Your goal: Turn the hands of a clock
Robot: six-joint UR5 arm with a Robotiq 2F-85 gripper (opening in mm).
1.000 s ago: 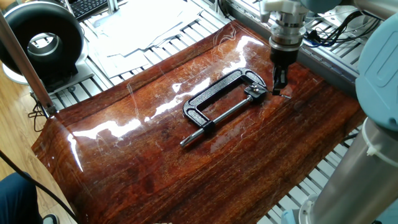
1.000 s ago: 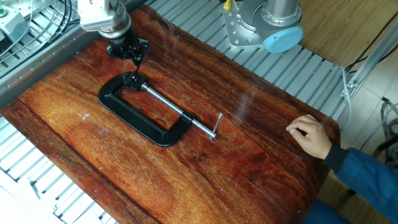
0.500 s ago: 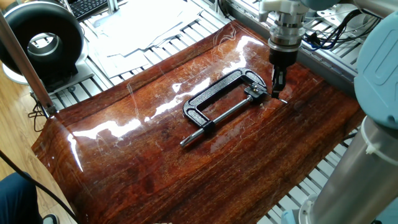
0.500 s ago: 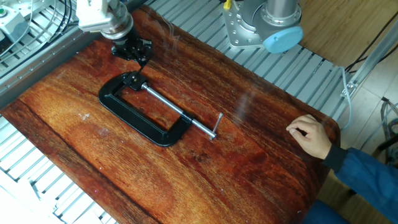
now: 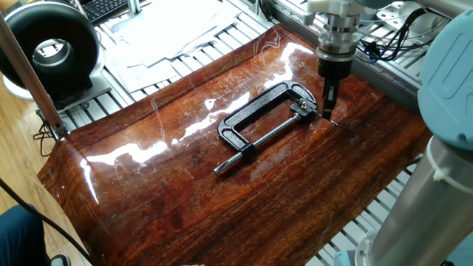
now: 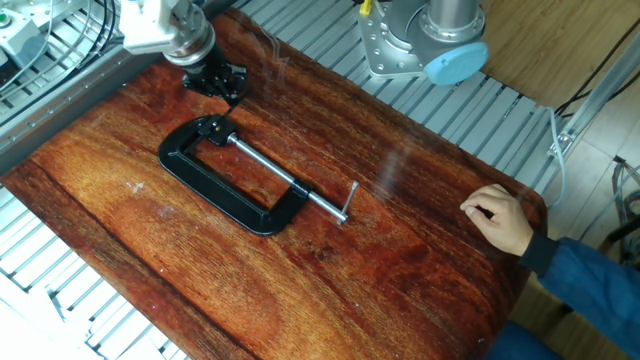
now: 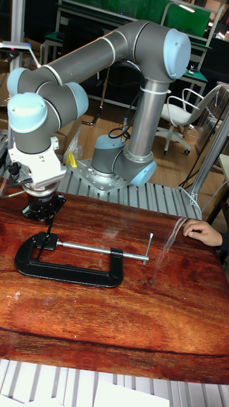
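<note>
One black C-clamp (image 5: 262, 118) lies flat on the shiny wooden bench (image 5: 177, 199), near the middle of one fixed view. Its long silver screw (image 6: 285, 180) runs from the pad end down to a small cross handle (image 6: 349, 202). I cannot see the clock I am meant to turn in any of the views.

My hand (image 5: 329, 103) hangs straight down at the upper right of that view, just past the jaw end of the clamp. In the other fixed view my hand (image 6: 228, 88) sits at the upper left, right above that same end. In the tall fixed view my hand (image 7: 47, 224) points down at the left end of the clamp, and a thin dark tip reaches toward the jaw. My fingers look pressed close together, but I cannot tell if they grip anything.

Since a second ago, my hand has moved a little down in one fixed view, still close to the clamp end. In the other fixed view it has slid a bit to the right and its dark part has turned some. The clamp has not moved.

A person's hand (image 6: 500, 220) rests on the bench edge at the right, well apart from the clamp, same as before.
</note>
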